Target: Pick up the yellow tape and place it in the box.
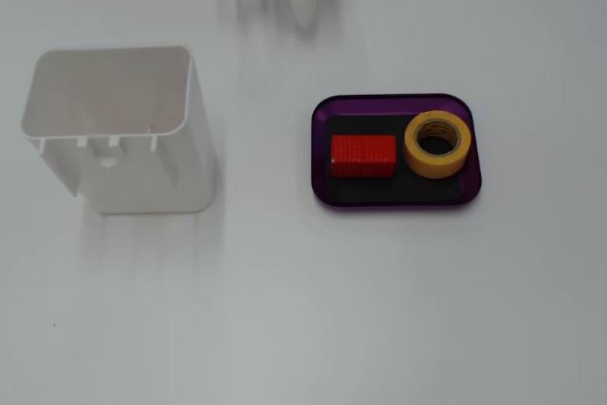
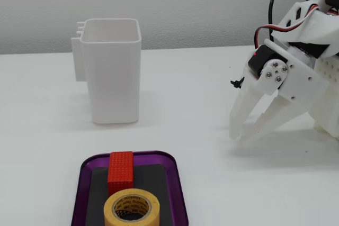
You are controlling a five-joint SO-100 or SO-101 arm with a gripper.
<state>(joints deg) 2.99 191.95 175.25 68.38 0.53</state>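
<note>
The yellow tape (image 1: 437, 167) lies flat inside the purple box (image 1: 398, 100), on its black floor at the right end in a fixed view. In the other fixed view the tape (image 2: 132, 196) sits at the near end of the box (image 2: 79, 194). A red block (image 1: 362, 156) lies beside the tape in the same box and shows in both fixed views (image 2: 121, 170). My white gripper (image 2: 237, 137) is away from the box, tips down just above the table, fingers together and empty. In a fixed view it shows only at the top edge (image 1: 303, 16).
A tall white plastic container (image 1: 142, 158) stands left of the box; in the other fixed view it stands behind the box (image 2: 114, 78). The arm's body and cables (image 2: 302, 51) fill the right side there. The table is plain white.
</note>
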